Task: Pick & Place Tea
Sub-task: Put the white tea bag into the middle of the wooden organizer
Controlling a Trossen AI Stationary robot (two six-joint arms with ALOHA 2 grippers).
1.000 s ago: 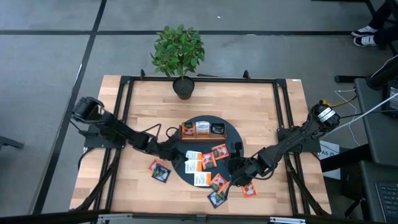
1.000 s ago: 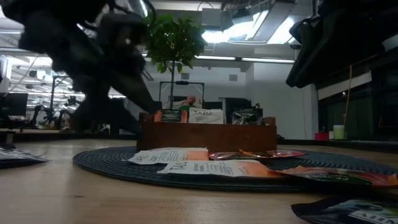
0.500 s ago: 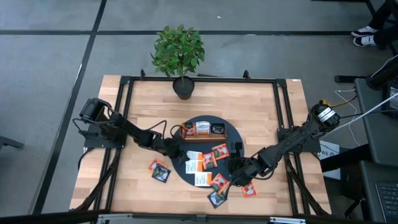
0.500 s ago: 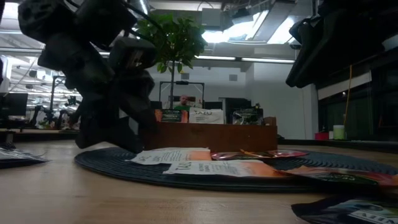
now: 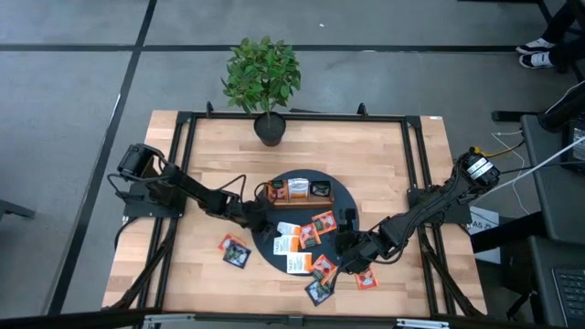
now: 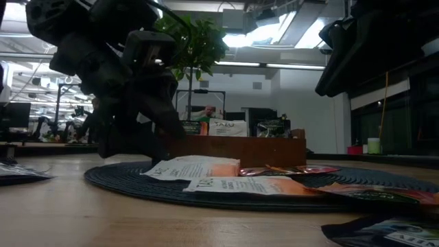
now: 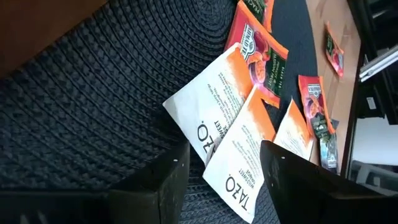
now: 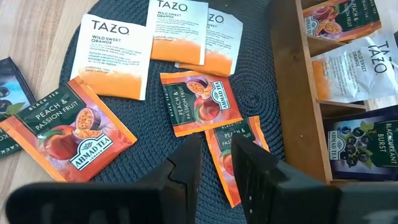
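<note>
A: left gripper (image 5: 259,214)? where?
B: low on the round dark mat (image 5: 340,194) mid-desk, just in front of the wooden tray (image 5: 299,191), jaws part open, nothing in them. 2 white-orange sachets (image 7: 233,130) lie right past its fingers (image 7: 171,180) in the wrist view
A: right gripper (image 5: 341,249)?
B: over the mat's edge toward the desk's right front corner, jaws part open, empty, above an orange peach sachet (image 8: 198,102)
A: tea?
B: scattered. white-orange and orange ones on the mat, a dark one (image 5: 236,249) on the bare desk (image 5: 210,151) toward the left front corner, 2 more off the mat near the front edge (image 5: 317,291) (image 5: 366,279). Tray's 3 compartments each show a sachet: orange (image 8: 339,18), white (image 8: 351,65), dark blackcurrant (image 8: 364,143)
A: other stuff?
B: potted plant (image 5: 263,82) at the back edge middle
</note>
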